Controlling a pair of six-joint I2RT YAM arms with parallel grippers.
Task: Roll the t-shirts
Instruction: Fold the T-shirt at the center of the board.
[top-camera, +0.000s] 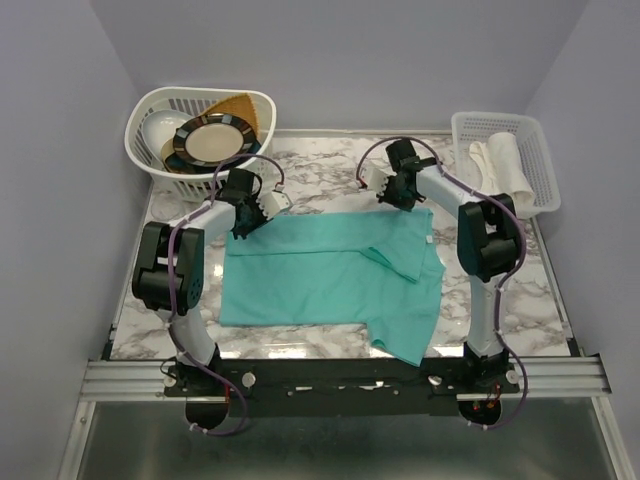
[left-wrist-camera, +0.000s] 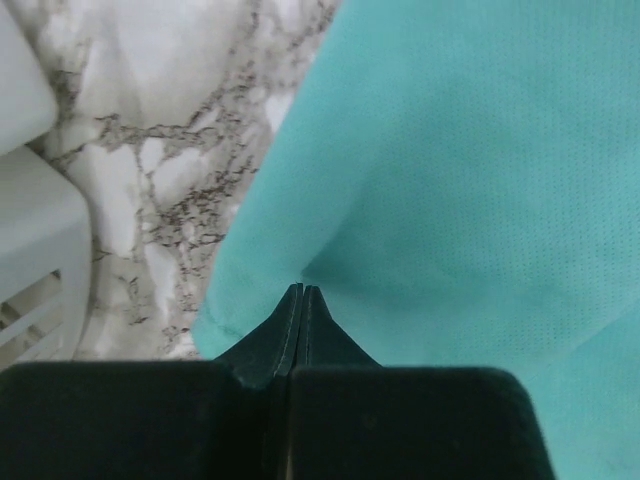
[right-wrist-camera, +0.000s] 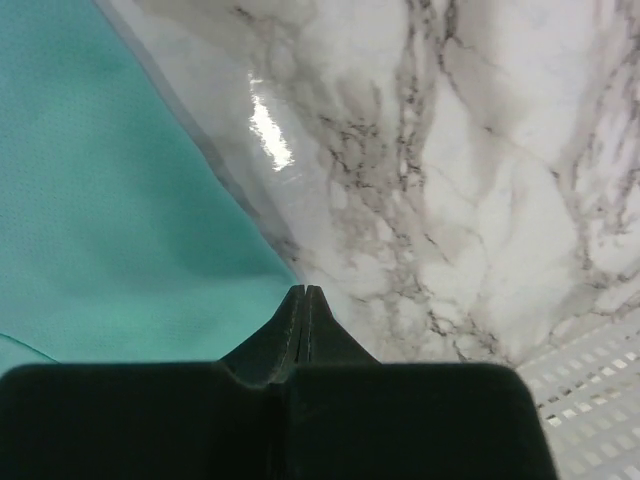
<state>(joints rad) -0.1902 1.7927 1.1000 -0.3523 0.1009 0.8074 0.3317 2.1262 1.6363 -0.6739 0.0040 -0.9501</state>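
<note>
The teal-green t-shirt lies spread on the marble table, with one sleeve folded in over its right part and a flap hanging toward the near edge. My left gripper is at its far left corner. In the left wrist view the jaws are shut with the fabric puckered at their tip. My right gripper is at the far right corner. In the right wrist view it is shut on the corner of the shirt's edge, which is raised slightly off the table.
A white laundry basket holding dinner plates stands at the back left, close to my left gripper; its wall shows in the left wrist view. A white mesh basket with white cloth stands at the back right.
</note>
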